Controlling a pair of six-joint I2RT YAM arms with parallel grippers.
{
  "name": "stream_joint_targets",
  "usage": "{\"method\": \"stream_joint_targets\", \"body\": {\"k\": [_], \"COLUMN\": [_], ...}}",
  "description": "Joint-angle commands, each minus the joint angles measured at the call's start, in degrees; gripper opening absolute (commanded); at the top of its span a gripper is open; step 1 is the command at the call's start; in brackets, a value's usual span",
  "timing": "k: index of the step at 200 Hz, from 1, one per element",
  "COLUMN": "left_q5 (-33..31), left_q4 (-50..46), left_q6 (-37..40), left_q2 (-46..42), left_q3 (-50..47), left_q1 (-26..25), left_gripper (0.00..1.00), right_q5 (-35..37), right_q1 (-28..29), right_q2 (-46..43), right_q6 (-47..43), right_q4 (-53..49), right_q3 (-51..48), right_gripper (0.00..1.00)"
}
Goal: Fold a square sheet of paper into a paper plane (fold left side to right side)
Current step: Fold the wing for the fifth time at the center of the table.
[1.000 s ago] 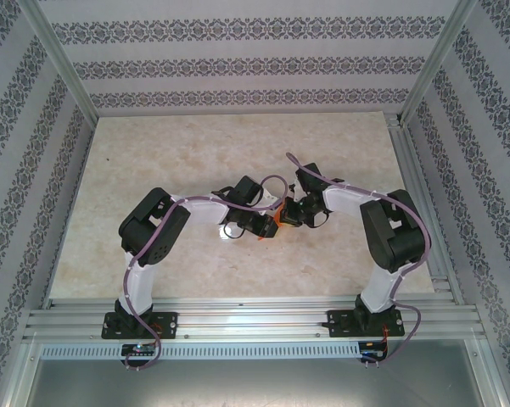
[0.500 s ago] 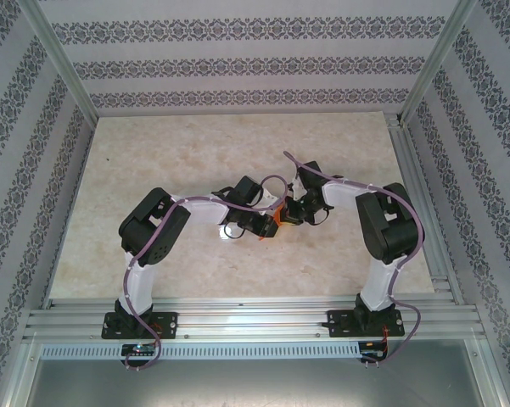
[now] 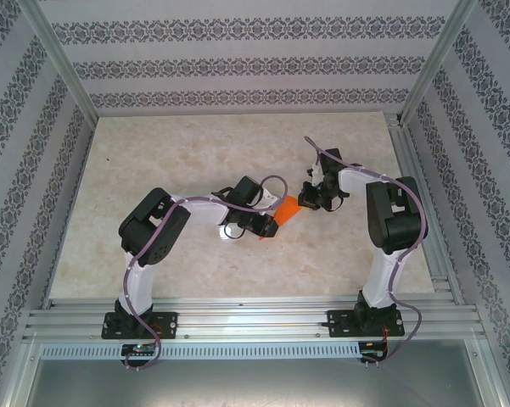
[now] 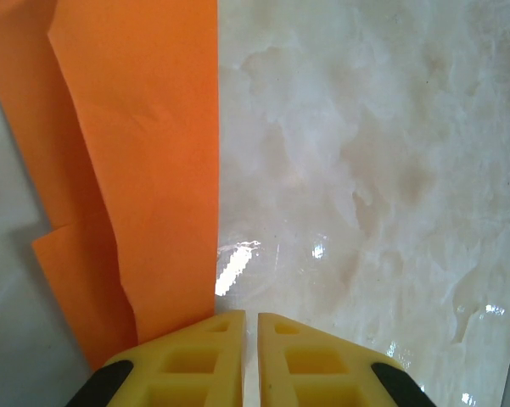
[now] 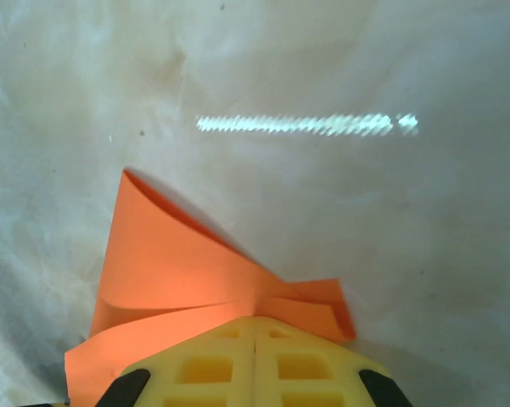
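Paper: the square sheet of paper (image 3: pixel 286 209), folded and creased, sits over the table's (image 3: pixel 178 153) middle, spanning both grippers.
Right gripper (image 5: pixel 255 365): fingers pressed together on the paper's edge.
Left gripper (image 4: pixel 249 356): fingers nearly touching; paper runs behind one; grip unclear.

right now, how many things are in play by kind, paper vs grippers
orange paper sheet, partly folded: 1
grippers with yellow fingers: 2, the left gripper and the right gripper
total: 3
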Motion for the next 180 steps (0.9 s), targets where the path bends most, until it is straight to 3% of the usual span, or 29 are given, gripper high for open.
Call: {"method": "stream_joint_targets", "body": {"k": [1,50,73,103,126,152,180], "left_q5": [-3.2,-3.13,-2.77,-2.68,-2.6,-2.59,-2.51], "left_q4": [-5.04,-4.68,-4.43,-4.41,-4.26,-4.67,-4.85], "left_q6": [0.91,0.84,0.84,0.8,0.62,0.84,0.95], "left_q2": [1.23,0.61,0.61,0.61,0.69,0.7,0.63], "left_q3": [-2.71,-3.12,-3.02,-2.6,-2.51,-2.34,-2.18], "left_q1": [0.44,0.51,0.5,0.49,0.45,0.45,0.48], "left_gripper": [0.14,0.14,0.14,0.14,0.14,0.14,0.13], "right_q5": [5.39,9.03,7.46,3.78,-0.55,-2.69,-1.68], "right_q1": [-1.71,-4.2,-4.8,-0.88,4.61,10.13,13.01], "right_q2": [1.96,-0.97,-5.5,-12.55,-14.42,-12.96,-8.0], "right_q6": [0.13,0.48,0.3,1.9,8.03,13.93,14.69], "right_q4": [0.01,-1.8,-1.11,-2.55,3.37,11.35,12.88], "right_q3": [3.43,4.72,3.38,1.61,-4.67,-10.09,-10.48], "right_gripper": [0.0,0.0,0.0,0.0,0.0,0.0,0.0]}}
